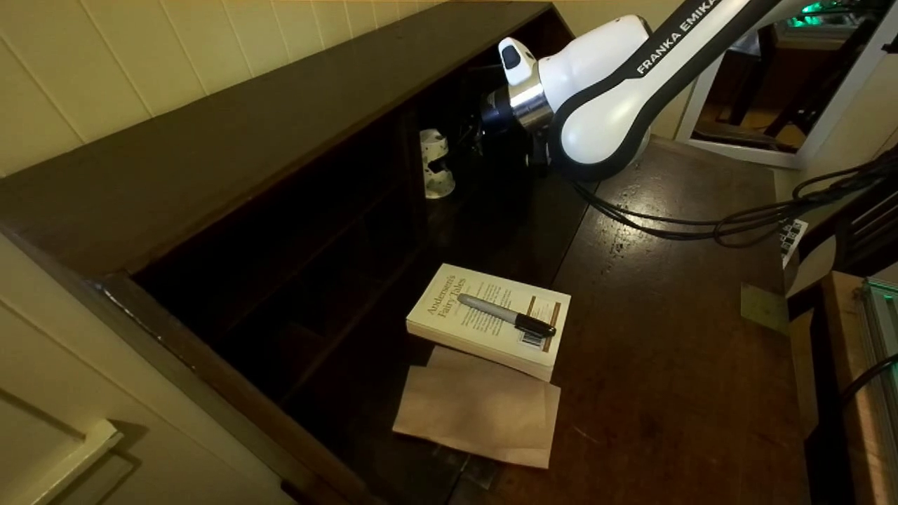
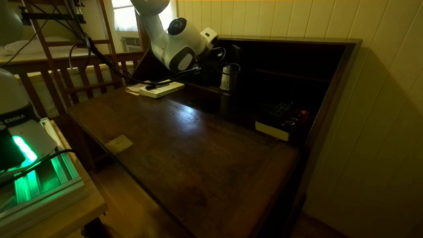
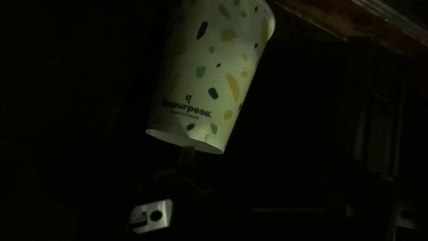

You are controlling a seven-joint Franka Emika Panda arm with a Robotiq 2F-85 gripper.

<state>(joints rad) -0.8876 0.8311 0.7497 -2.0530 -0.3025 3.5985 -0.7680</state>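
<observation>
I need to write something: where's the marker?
In an exterior view, the gray marker lies on the Andersen's Fairy Tales book, just right of center, with brown paper nearer the camera.

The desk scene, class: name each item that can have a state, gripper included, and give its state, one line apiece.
Desk: open, front folded down
Paper cup: standing, apparently wide end down
Gripper: open, close by the cup; too dark to tell whether it touches
Andersen's Fairy Tales book: closed, back cover up
Marker: capped, lying on that book
Brown paper: lying, slightly creased
Dark book: closed, lying flat
</observation>
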